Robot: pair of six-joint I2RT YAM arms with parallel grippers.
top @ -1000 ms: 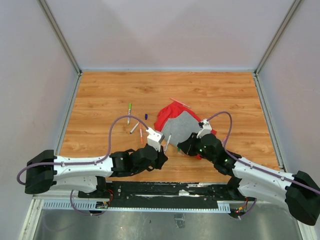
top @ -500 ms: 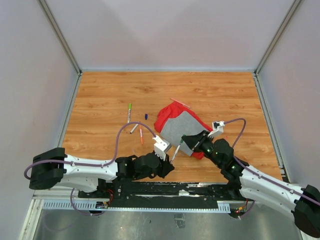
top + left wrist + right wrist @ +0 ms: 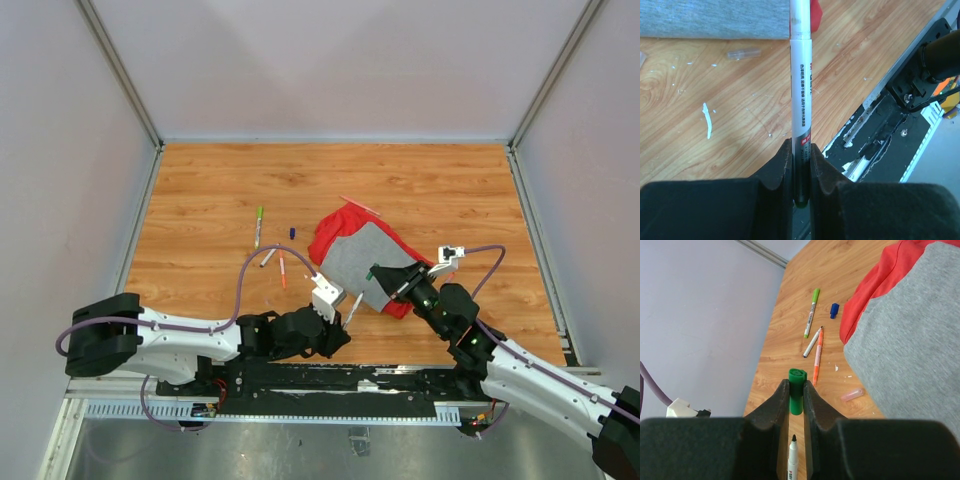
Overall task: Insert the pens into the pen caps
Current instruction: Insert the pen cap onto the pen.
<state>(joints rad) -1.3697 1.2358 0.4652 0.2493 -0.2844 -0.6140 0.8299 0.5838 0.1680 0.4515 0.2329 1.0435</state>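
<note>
Top cam: my left gripper and right gripper sit close together by the cloth, I'd guess for mating.

Left wrist: jaws clamped tight on the white pen, its far end pointing away.

Right wrist: jaws pinching the green cap, with the pen tip showing just under it, not in yet.

Counter: orange-brown wood-grain laminate, planks running left to right. Back wall, left wall and right wall are plain pale grey panels. Aluminium profiles run diagonally down from the upper corners to the counter's far corners. Black base plate along the lower edge, grey metal sheet under it. Light soft and even. White scuffs on the wood, left wrist view.
</note>
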